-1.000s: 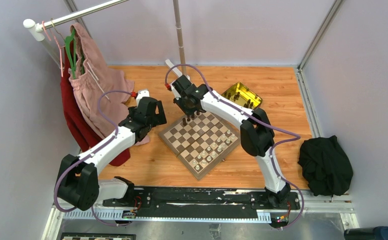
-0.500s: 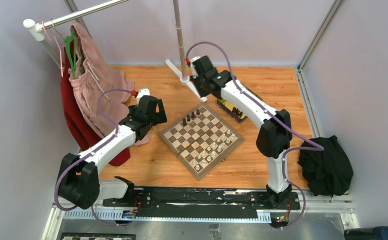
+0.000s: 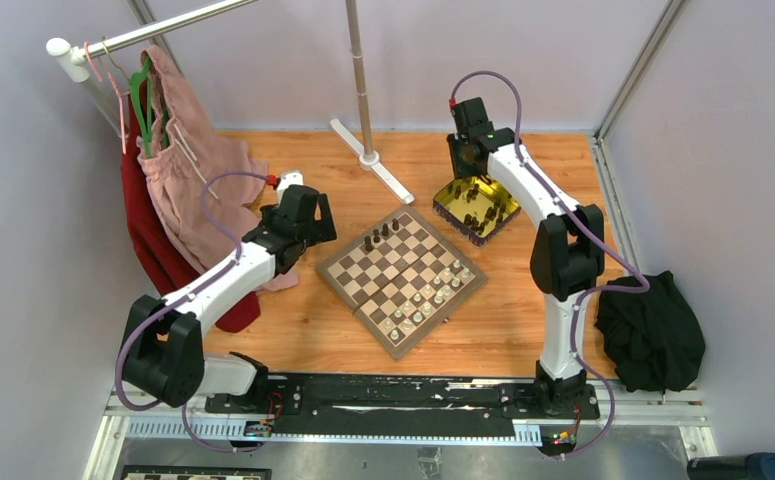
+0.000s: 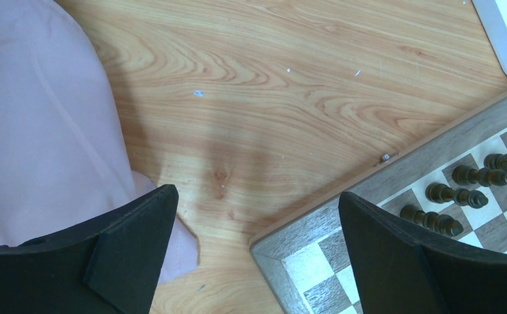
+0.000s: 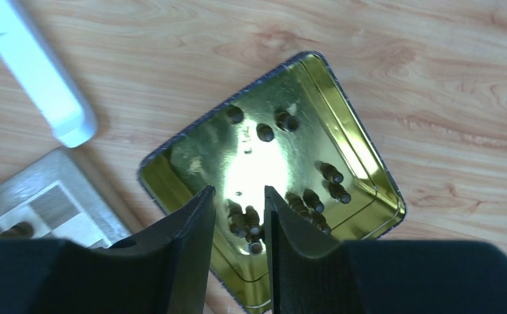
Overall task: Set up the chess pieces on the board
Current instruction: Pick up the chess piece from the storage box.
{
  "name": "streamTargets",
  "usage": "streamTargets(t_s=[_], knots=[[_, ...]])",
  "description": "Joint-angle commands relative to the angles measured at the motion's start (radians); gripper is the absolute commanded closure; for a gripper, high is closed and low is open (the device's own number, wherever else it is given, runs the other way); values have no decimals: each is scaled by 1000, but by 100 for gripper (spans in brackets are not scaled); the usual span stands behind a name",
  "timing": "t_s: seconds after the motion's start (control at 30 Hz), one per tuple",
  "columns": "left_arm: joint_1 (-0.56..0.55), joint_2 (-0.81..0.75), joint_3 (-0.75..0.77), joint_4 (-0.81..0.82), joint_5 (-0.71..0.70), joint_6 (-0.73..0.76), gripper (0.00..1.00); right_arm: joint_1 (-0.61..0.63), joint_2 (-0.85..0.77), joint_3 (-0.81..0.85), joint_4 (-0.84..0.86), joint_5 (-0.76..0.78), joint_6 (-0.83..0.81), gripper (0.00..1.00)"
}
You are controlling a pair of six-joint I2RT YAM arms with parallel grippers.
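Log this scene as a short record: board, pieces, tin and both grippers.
board: partly set
pale pieces: on board, near-right side
tin: right of board's far corner, holds dark pieces
dark on board: short row, far-left edge
left gripper: open, empty, at board's left corner
right gripper: open, empty, above tin

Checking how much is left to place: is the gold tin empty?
Not empty. The gold tin holds several dark chess pieces, scattered across its floor.
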State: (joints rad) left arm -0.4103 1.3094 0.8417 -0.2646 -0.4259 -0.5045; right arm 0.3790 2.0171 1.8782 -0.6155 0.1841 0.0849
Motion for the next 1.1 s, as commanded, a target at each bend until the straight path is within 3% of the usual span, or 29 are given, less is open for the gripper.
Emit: streamTargets(t_s=[0.0, 1.07], knots=[[-3, 38, 41, 13, 8, 17, 0, -62, 56, -18, -4, -8, 48, 62], [2, 178, 133, 28, 20, 57, 0, -158, 275, 146, 0, -81, 44, 63]])
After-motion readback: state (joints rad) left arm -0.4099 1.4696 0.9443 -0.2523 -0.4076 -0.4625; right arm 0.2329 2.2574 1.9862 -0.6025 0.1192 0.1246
